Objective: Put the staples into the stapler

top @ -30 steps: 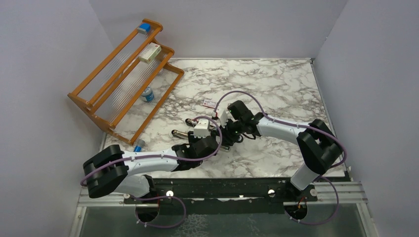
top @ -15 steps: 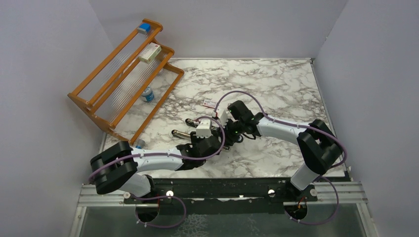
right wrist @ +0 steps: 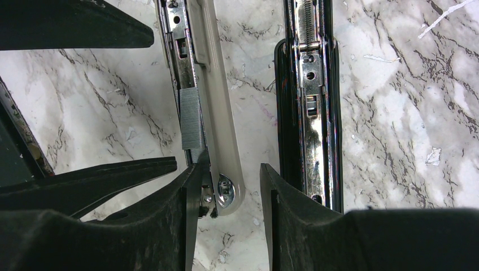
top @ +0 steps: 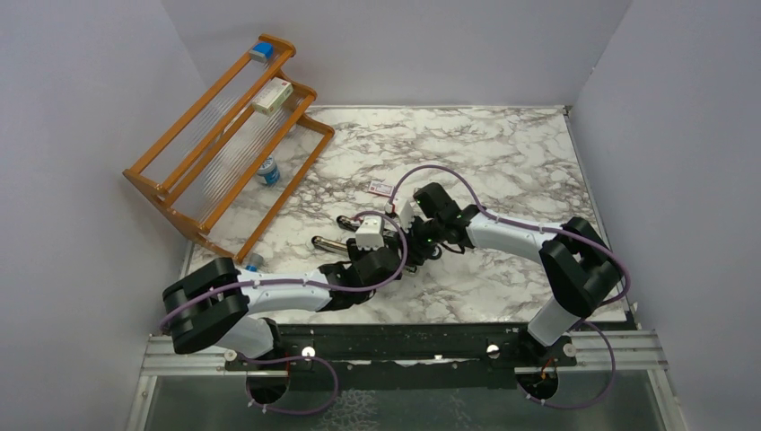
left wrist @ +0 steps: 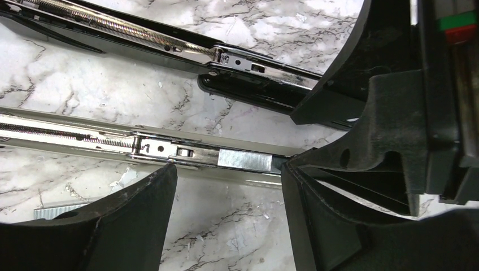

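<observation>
Loading in hand: staples (left wrist: 244,160) seated in grey rail (left wrist: 85,132), just near of the stapler (left wrist: 248,93). Left gripper (left wrist: 227,169) wide open astride them, holding nothing; right gripper (right wrist: 231,169) half-open round the rail's end (unclamped). Next, probably: slide strip home, shut top.

From above and behind my bases, the top camera looks down over the whole tabletop (top: 502,153). The wrist cameras sit close over it, looking down past my left hand (left wrist: 229,186) and right hand (right wrist: 229,189). Both catch the staples (left wrist: 244,160) and the stapler (left wrist: 254,95).
</observation>
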`<state>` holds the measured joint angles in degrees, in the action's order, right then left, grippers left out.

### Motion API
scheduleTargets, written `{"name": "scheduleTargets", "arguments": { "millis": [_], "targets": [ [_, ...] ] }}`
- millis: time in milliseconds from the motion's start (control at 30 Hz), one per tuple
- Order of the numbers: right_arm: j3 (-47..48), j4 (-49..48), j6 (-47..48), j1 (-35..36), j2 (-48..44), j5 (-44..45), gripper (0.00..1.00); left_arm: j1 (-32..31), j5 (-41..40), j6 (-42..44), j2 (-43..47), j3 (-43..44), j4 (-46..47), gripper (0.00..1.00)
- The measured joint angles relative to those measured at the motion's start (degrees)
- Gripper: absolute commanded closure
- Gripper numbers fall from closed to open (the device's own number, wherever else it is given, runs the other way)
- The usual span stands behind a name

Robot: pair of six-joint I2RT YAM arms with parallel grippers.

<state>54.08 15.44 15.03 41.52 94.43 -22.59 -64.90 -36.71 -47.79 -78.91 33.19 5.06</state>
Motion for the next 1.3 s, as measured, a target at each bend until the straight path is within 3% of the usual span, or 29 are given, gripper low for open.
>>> {"name": "scheduleTargets", "arguments": {
  "millis": [1300],
  "targets": [
    [-0.1, 0.0, 0.0, 0.0, 0.0, 0.0, 0.55, 0.4, 0.7, -0.2, -3.5, 0.2, -0.1, 0.29]
  ]
}}
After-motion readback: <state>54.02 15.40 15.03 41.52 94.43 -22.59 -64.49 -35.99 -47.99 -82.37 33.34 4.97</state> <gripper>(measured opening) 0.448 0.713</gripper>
